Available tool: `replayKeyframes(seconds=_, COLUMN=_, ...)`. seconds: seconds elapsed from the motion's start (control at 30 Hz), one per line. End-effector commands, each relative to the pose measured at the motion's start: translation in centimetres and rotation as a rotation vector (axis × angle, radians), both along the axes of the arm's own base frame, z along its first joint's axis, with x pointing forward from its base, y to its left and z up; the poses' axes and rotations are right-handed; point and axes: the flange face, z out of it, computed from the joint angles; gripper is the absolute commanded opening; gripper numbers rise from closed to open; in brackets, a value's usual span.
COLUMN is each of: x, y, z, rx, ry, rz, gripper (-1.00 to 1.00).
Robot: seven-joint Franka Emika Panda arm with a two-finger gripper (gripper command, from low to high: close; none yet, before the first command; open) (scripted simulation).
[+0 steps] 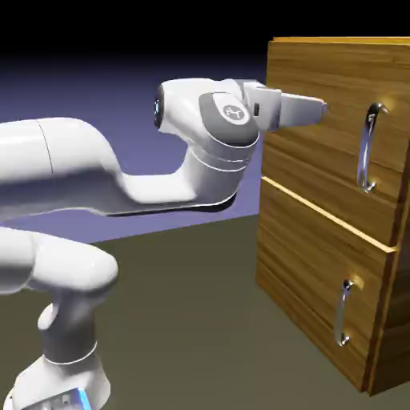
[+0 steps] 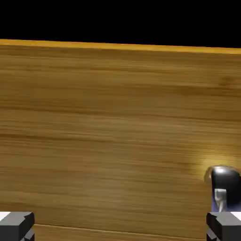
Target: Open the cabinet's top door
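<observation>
Exterior view: fingers (image 1: 319,106) near top door (image 1: 336,136), handle (image 1: 367,150) apart.

The cabinet (image 1: 336,216), golden-brown with horizontal grain, stood at the right. Its top door (image 1: 336,136) was shut, its long curved silver handle (image 1: 368,148) upright near the right edge.

Setting: a rendered simulation scene, not a lived-in room. Evidence: a flat, featureless worktop (image 1: 184,320) in dull olive, a plain blue-violet backdrop (image 1: 120,88) fading to black above, a smooth white robot arm (image 1: 96,168), and a single wood-grain cabinet (image 1: 320,264) with uniform, repeating texture.
</observation>
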Motion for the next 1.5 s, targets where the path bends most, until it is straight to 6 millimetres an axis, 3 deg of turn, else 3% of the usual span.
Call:
replayKeyframes(seconds=0.0, x=0.3, y=-0.6, z=-0.4, rx=0.005, ry=-0.006, rz=-0.002, gripper=0.00)
replayKeyframes(seconds=0.33, x=3.8, y=-5.9, z=-6.8, rx=0.045, ry=-0.037, rz=-0.021, gripper=0.00)
replayKeyframes(seconds=0.37, x=3.8, y=-5.9, z=-6.8, rx=0.045, ry=-0.037, rz=-0.021, gripper=0.00)
replayKeyframes(seconds=0.53, x=8.8, y=-5.7, z=-6.8, rx=0.045, ry=-0.037, rz=-0.021, gripper=0.00)
replayKeyframes(seconds=0.57, x=8.8, y=-5.7, z=-6.8, rx=0.045, ry=-0.037, rz=-0.021, gripper=-1.00)
replayKeyframes(seconds=0.6, x=8.8, y=-5.7, z=-6.8, rx=0.045, ry=-0.037, rz=-0.021, gripper=-1.00)
replayKeyframes(seconds=0.97, x=-1.0, y=-1.5, z=-6.8, rx=0.041, ry=-0.043, rz=-0.260, gripper=-1.00)
replayKeyframes(seconds=1.23, x=-7.9, y=3.5, z=-6.8, rx=0.036, ry=-0.047, rz=-0.452, gripper=-1.00)
replayKeyframes(seconds=1.47, x=-12.2, y=7.9, z=-6.8, rx=0.033, ry=-0.049, rz=-0.591, gripper=-1.00)
